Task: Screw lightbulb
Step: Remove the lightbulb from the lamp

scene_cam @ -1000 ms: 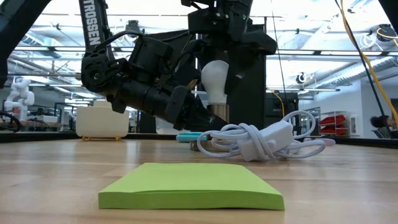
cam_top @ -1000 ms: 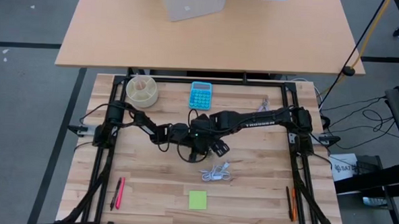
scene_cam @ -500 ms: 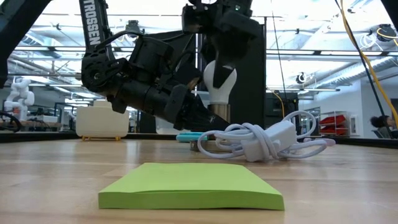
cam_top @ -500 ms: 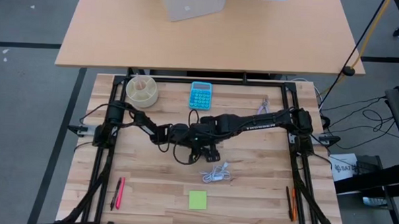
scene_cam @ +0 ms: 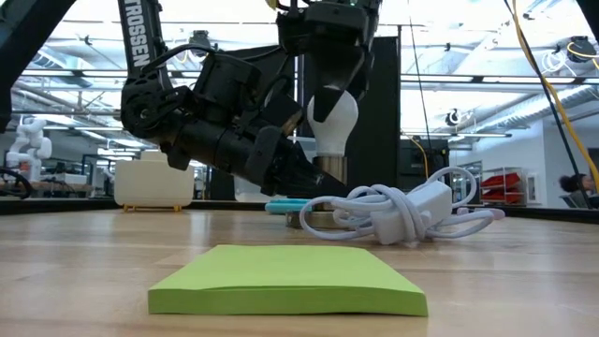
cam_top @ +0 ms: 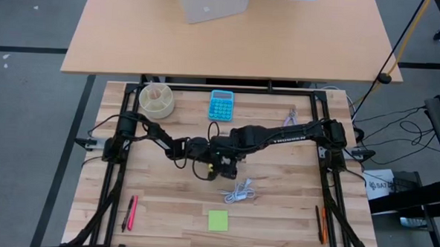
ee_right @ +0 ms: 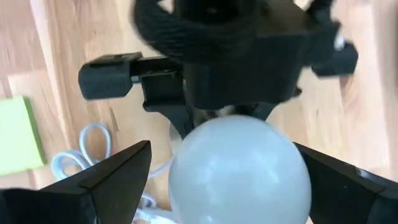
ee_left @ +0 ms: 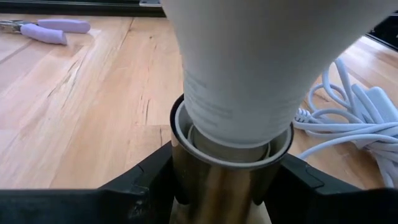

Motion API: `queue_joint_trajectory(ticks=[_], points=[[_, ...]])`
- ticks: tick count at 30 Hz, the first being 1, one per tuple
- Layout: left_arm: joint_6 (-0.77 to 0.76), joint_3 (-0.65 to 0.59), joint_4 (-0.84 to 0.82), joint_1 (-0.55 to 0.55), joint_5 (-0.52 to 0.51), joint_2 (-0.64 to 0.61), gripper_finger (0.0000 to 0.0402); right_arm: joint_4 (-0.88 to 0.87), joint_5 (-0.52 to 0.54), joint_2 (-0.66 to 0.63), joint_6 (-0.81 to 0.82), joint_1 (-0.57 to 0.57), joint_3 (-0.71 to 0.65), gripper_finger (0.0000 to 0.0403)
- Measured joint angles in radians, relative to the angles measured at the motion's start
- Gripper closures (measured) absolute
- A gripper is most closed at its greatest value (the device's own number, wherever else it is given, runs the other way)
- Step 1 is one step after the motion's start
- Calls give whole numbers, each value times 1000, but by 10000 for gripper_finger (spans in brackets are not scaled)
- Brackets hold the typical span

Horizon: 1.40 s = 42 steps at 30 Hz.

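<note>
Two grippers (scene_cam: 318, 173) (ee_right: 230, 168), one lightbulb (scene_cam: 332, 117), one socket (ee_left: 227, 180)

Wooden table (cam_top: 158, 188); calculator (cam_top: 221, 105); cable (cam_top: 239, 190)

Matt frosted lightbulb (ee_left: 249, 68), shiny brass-look metal socket (ee_left: 217, 186), pale wood-grain table (ee_left: 81, 118), smooth plastic cable (scene_cam: 393, 211).

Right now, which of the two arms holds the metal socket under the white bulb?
The left arm: its fingers clamp the brass-coloured metal socket; the right fingers stand open beside the white frosted bulb.
</note>
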Motion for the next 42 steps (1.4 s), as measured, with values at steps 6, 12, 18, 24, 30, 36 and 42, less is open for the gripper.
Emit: queue_joint_trajectory(ticks=[6,12,18,24,30,36,42], points=[[0,0,0,0,-2,0,204,-34,-8,0,233,-4,0,43],[1,0,0,0,-3,0,204,-63,-5,0,435,-5,0,44],[1,0,0,1,-3,0,204,-10,-5,0,511,-16,0,44],[1,0,0,1,-3,0,204,-7,-11,-1,511,-30,0,52],[1,-1,0,1,-3,0,204,-20,-11,-1,446,-37,0,92],[1,-1,0,1,-5,0,204,-20,-14,-1,333,-45,-1,133],[1,-1,0,2,-12,0,204,-18,-18,-2,136,-59,-1,129]])
